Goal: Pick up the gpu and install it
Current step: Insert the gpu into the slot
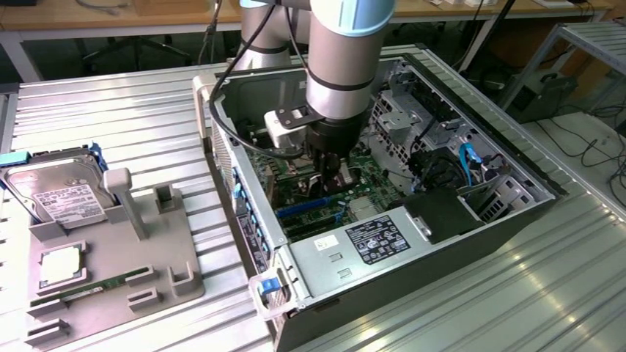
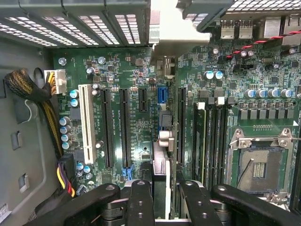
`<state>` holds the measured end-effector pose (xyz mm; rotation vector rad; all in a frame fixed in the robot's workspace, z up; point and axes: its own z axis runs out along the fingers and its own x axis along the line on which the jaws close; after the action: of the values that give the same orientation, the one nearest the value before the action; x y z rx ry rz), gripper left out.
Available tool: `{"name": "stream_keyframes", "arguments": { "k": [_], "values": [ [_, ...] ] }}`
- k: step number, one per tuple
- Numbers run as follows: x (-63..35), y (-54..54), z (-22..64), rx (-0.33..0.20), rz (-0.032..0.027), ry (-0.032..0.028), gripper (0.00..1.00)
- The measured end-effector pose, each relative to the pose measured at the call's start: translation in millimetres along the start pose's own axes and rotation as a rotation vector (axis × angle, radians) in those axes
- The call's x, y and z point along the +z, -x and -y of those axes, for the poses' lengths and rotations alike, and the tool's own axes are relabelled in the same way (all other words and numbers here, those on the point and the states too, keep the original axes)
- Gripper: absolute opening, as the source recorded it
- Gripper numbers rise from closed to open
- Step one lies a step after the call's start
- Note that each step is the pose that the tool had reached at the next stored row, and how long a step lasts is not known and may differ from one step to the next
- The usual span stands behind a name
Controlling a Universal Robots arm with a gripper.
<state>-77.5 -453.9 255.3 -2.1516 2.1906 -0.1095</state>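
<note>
Inside the open computer case (image 1: 489,220), my gripper (image 1: 330,176) is shut on the gpu (image 1: 341,185). In the wrist view the gpu (image 2: 161,155) is seen edge-on as a thin card. It runs away from my gripper (image 2: 167,205), with its silver bracket (image 2: 171,33) at the far end by the case's rear wall. The two black fingers (image 2: 141,202) clamp the card from both sides. The card hangs just above the motherboard (image 2: 127,70), between a black slot (image 2: 124,127) and another black slot (image 2: 181,122). Whether its edge touches a slot I cannot tell.
A white slot (image 2: 86,122), RAM slots (image 2: 211,141) and the bare CPU socket (image 2: 256,167) lie around the card. A cable bundle (image 2: 28,89) runs along the case wall. On the exterior view's left, a grey fixture (image 1: 146,279) holds a hard drive (image 1: 64,194), a CPU (image 1: 61,262) and a RAM stick (image 1: 88,290).
</note>
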Motion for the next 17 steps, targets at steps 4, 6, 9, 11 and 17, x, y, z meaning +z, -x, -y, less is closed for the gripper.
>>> {"name": "stream_keyframes", "arguments": {
  "k": [4,6,9,11,17],
  "values": [
    [2.1,-0.1,-1.2,0.0,-0.0004,0.0002,0.27],
    [2.4,-0.7,-1.2,0.0,-0.0002,0.0001,0.27],
    [2.3,-2.1,-2.3,0.0,-0.0002,0.0001,0.27],
    [2.4,-3.6,-2.9,0.0,0.003,0.0001,0.27],
    [2.5,-4.5,-3.8,0.004,0.036,0.0008,0.27]
  ]
}}
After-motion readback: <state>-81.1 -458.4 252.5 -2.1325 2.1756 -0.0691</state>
